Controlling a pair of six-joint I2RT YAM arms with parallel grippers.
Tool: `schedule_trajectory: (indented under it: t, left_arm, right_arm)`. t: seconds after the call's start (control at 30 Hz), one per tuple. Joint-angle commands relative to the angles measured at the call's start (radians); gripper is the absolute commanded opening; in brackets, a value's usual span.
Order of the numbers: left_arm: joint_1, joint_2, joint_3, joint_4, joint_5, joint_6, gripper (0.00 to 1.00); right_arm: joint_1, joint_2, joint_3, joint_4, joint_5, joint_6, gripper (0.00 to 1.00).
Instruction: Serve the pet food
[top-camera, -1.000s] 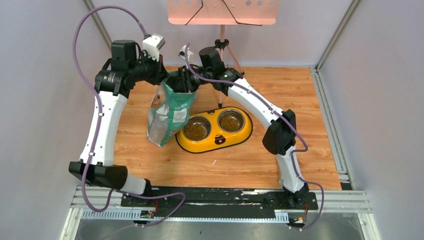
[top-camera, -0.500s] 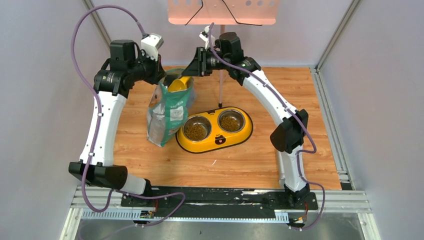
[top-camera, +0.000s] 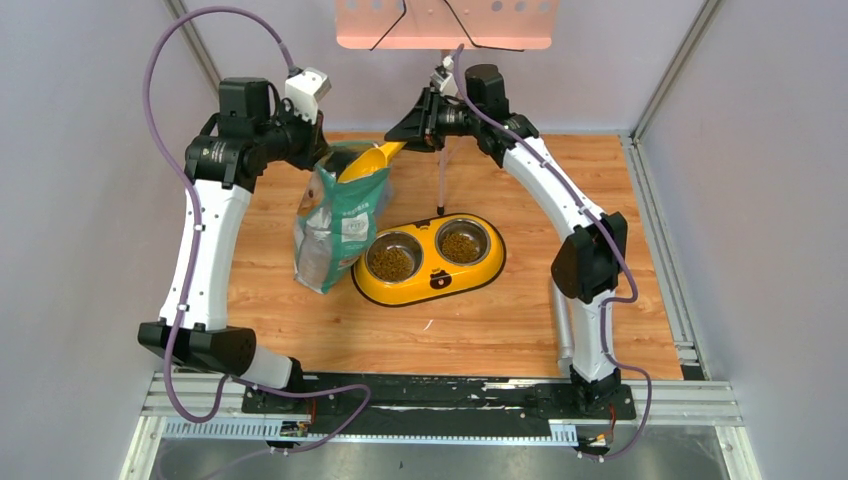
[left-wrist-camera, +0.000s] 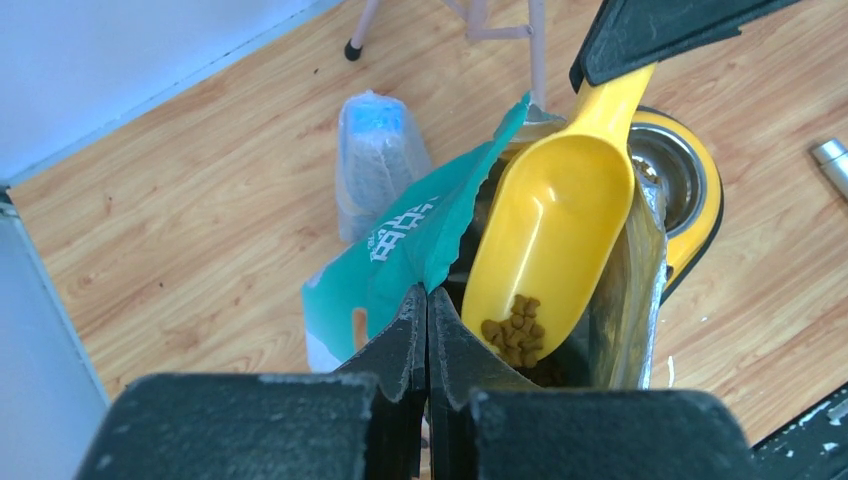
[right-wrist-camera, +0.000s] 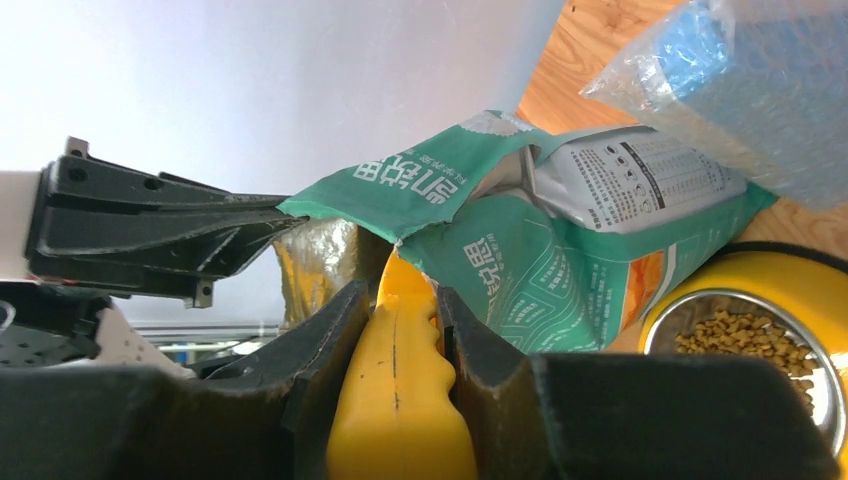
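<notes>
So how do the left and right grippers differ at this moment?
The left gripper is pinched flat on the thin torn edge of the bag; the right gripper has its jaws parted around the thick handle of the scoop. The left holds the bag mouth open; the right holds the scoop at that mouth, a little pet food inside. Both are gripping something.

Wood-grain tabletop (top-camera: 520, 320) with green bag (top-camera: 340, 225), yellow twin-bowl feeder (top-camera: 425, 262) just beside it, tripod foot (top-camera: 439, 208) behind.

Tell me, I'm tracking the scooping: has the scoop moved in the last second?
Yes. The scoop, holding some kibble, has risen partway out of the bag, up and rightward in the top view; the bowl stayed put.
</notes>
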Motion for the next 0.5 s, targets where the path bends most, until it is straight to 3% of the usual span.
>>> schedule_trajectory:
  t: [0.0, 0.47]
  left_arm:
    - [0.005, 0.000, 0.048, -0.043, -0.011, 0.067, 0.00]
    - [0.005, 0.008, 0.080, -0.035, 0.002, 0.060, 0.00]
  right_arm:
    - [-0.046, -0.052, -0.012, 0.099, -0.002, 0.156, 0.00]
    - [-0.066, -0.084, 0.041, 0.114, 0.070, 0.212, 0.00]
